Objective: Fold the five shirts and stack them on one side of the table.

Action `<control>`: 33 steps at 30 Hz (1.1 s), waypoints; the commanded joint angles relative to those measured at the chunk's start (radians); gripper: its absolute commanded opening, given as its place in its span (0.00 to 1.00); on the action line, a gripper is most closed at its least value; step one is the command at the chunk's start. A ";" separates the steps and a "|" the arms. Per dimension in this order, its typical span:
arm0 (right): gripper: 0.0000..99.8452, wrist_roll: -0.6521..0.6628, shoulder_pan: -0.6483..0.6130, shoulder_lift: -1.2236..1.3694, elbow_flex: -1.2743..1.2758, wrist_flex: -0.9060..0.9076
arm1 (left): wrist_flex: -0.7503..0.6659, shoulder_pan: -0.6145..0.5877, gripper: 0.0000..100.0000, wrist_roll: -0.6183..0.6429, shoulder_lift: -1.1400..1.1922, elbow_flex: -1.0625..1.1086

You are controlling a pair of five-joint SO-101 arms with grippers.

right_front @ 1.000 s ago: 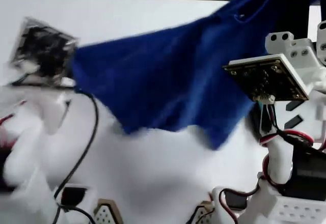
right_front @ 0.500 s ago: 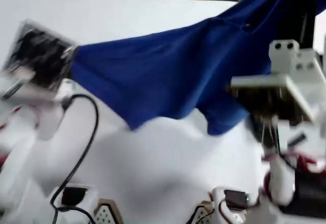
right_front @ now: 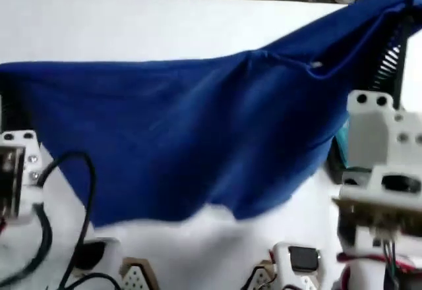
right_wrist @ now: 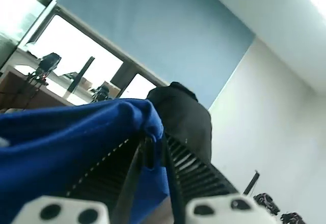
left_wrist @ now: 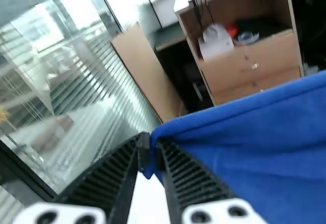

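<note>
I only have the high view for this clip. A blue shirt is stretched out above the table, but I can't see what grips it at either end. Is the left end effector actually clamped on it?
Observer: Yes. In the left wrist view the left end effector is shut on a corner of the blue shirt.
Reviewer: And the other end?
Observer: In the right wrist view the right end effector is shut on a bunched fold of the cloth's edge.
</note>
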 commanded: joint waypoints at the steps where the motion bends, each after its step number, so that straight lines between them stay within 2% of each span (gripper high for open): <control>1: 0.02 -0.009 -0.010 0.062 -0.028 0.002 | 0.009 -0.009 0.03 -0.006 0.002 0.122; 9: 0.02 -0.009 -0.012 0.039 -0.069 0.090 | 0.012 -0.011 0.03 -0.006 -0.112 0.246; 16: 0.02 -0.009 -0.012 -0.021 -0.132 0.114 | -0.008 -0.011 0.03 -0.035 -0.374 0.568; 19: 0.02 -0.009 -0.012 -0.041 -0.132 0.140 | -0.015 -0.049 0.03 -0.035 -0.465 0.642; 27: 0.02 -0.002 -0.012 -0.122 -0.132 0.197 | -0.015 -0.141 0.03 -0.084 -0.549 0.653; 33: 0.02 -0.002 -0.012 -0.139 -0.132 0.199 | -0.041 -0.157 0.03 -0.087 -0.549 0.651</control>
